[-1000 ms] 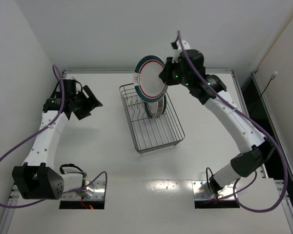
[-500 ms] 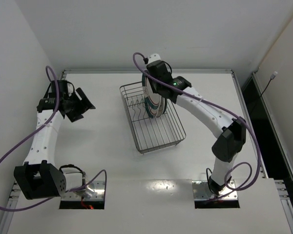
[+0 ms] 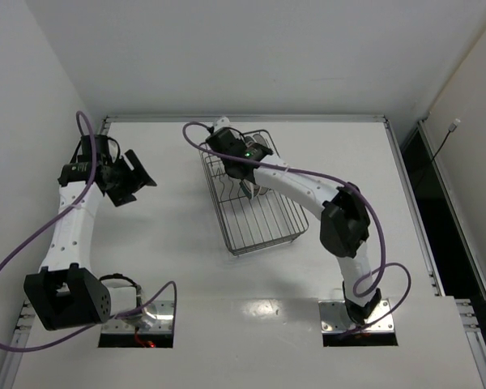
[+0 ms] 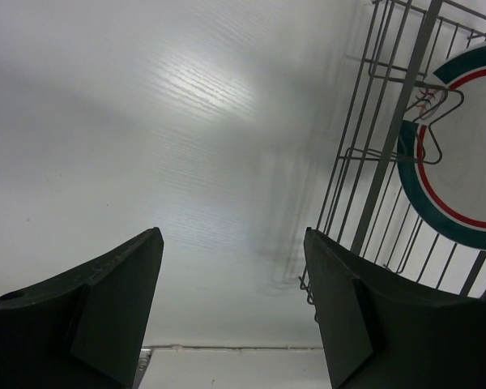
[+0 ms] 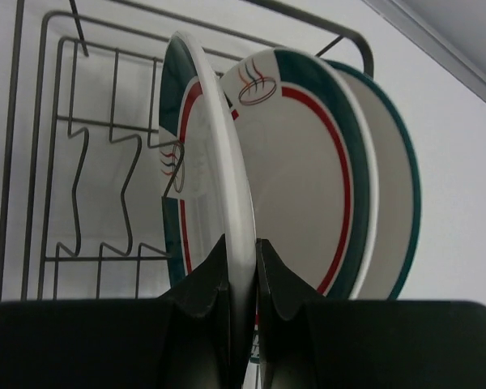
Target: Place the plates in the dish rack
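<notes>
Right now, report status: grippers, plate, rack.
Right gripper shut on plate, upright in rack beside other plates. Left gripper open, empty, left of rack. Nothing in the way.

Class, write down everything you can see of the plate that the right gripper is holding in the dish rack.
The plate is round, glossy and white, ceramic by its look. It has a teal band and a thin red ring near the rim, and a small steam-swirl logo. It stands upright, almost edge-on to the right wrist camera, inside the grey wire dish rack. The right gripper is shut on its rim, one finger on each face, hiding its lower edge. A matching plate stands close beside it; whether they touch cannot be told.
</notes>
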You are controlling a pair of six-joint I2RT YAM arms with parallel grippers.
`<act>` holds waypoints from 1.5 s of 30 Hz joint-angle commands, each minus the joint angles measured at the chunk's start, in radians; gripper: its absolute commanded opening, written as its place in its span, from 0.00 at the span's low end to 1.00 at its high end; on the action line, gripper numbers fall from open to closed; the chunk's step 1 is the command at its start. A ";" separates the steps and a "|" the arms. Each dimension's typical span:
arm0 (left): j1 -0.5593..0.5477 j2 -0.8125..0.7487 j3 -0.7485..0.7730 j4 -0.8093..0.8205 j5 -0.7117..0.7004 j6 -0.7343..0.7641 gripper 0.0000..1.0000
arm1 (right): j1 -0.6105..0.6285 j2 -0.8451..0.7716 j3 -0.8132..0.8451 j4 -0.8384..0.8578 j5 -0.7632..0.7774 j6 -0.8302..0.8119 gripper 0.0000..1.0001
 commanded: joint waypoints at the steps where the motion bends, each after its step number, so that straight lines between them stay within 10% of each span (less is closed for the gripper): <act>1: 0.011 0.008 -0.002 -0.005 0.029 0.026 0.67 | 0.001 -0.001 0.076 -0.010 0.080 0.023 0.05; 14: 0.011 0.026 -0.002 0.004 0.041 0.026 0.67 | -0.039 -0.183 0.193 -0.205 0.074 0.087 0.68; 19: 0.011 0.017 -0.023 0.004 0.032 0.016 0.67 | -0.172 -0.473 -0.099 -0.160 -0.039 0.198 0.68; 26: 0.011 0.017 -0.060 0.044 0.063 -0.014 0.67 | -0.427 -0.717 -0.702 -0.020 -0.695 0.235 0.70; 37: 0.011 0.070 -0.069 0.074 0.109 -0.014 0.66 | -0.427 -0.715 -0.941 0.057 -0.813 0.345 0.64; 45: 0.011 0.070 -0.089 0.074 0.109 -0.003 0.66 | -0.427 -0.652 -0.973 0.066 -0.833 0.493 0.23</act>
